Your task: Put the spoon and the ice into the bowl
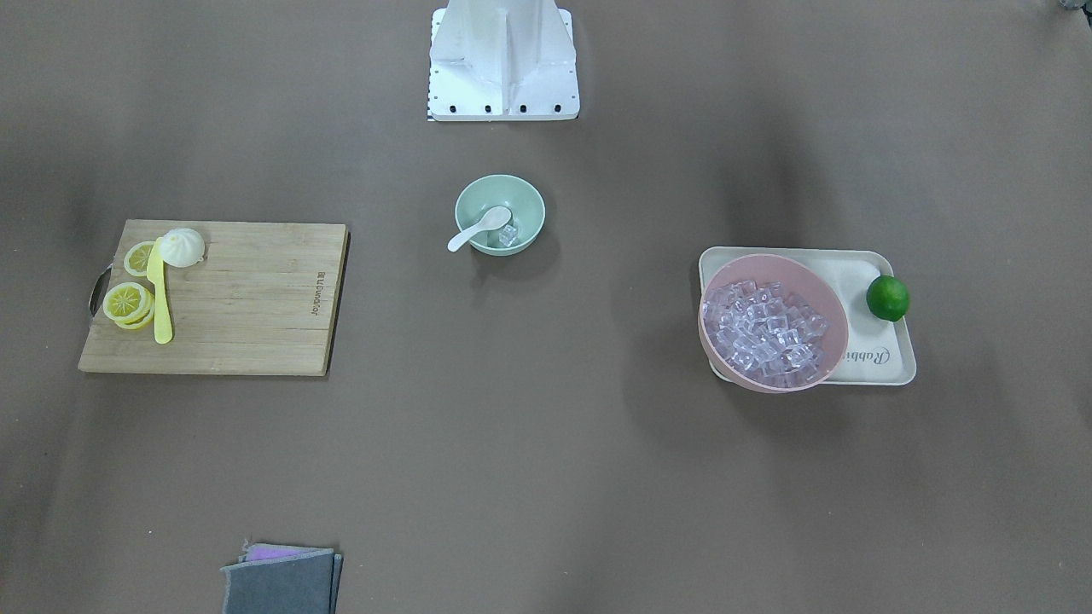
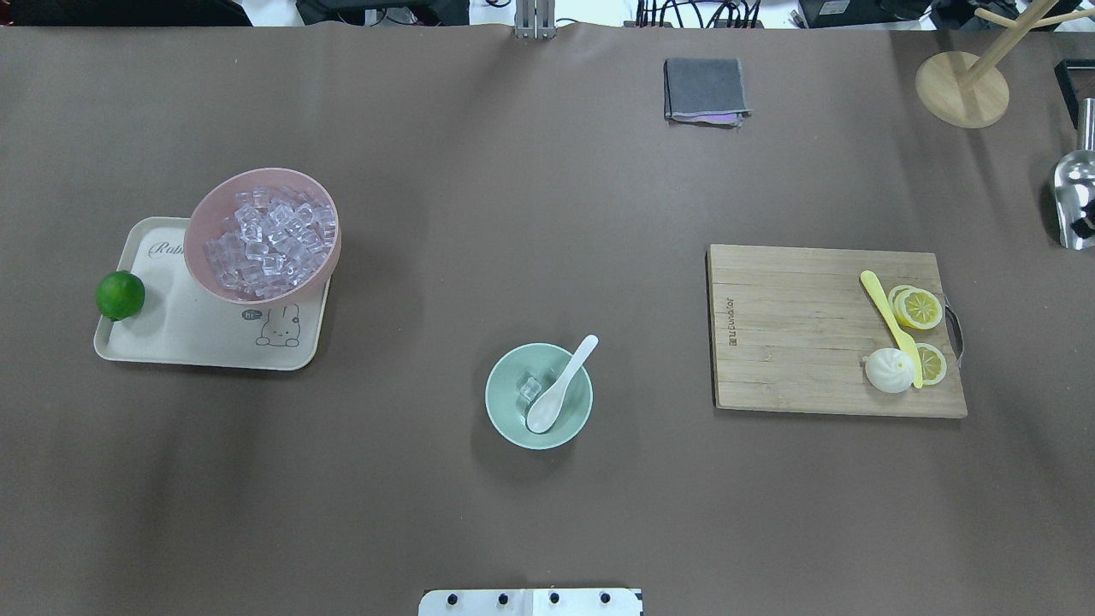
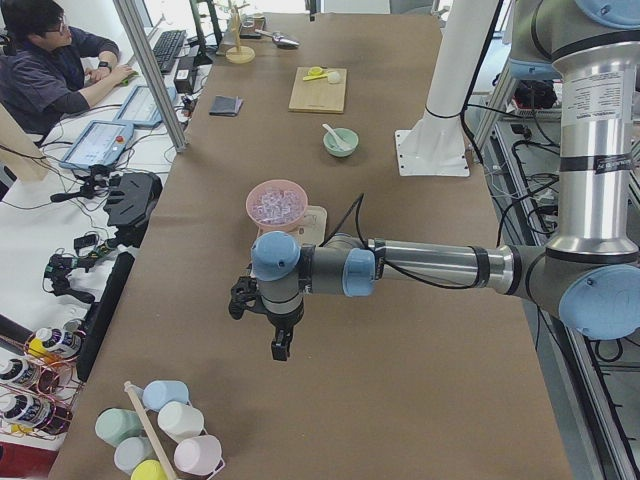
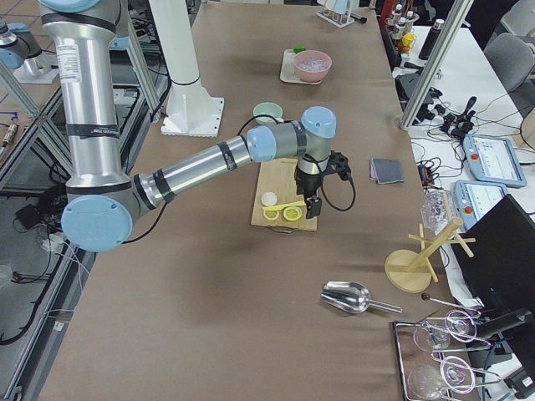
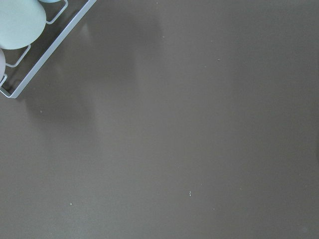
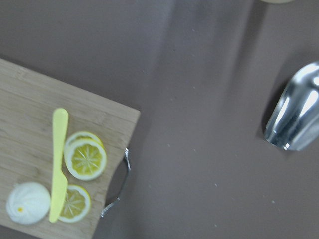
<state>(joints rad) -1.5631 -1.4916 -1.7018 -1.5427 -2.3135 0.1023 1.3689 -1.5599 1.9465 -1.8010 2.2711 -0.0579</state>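
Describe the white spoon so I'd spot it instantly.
On the brown table, between the wooden cutting board and the pink bowl of ice cubes, sits a small mint-green bowl. The white ceramic spoon leans inside it beside a clear ice cube, short-handled, unlike the flat yellow plastic knife.

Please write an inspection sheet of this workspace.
Surface: brown table cover, no spills seen.
Job's things: spoon leans in the mint bowl, handle over the rim; one ice cube beside its scoop.
Clutter: pink bowl of ice on a tray, lime at its edge; cutting board with yellow knife, lemon slices, bun; folded cloth; metal scoop.
Grippers: left gripper and right gripper hang away from the bowl; open or shut: cannot tell.
Cables: black cable loops at each wrist.
Surroundings: operator at a desk; cups at the table's end.
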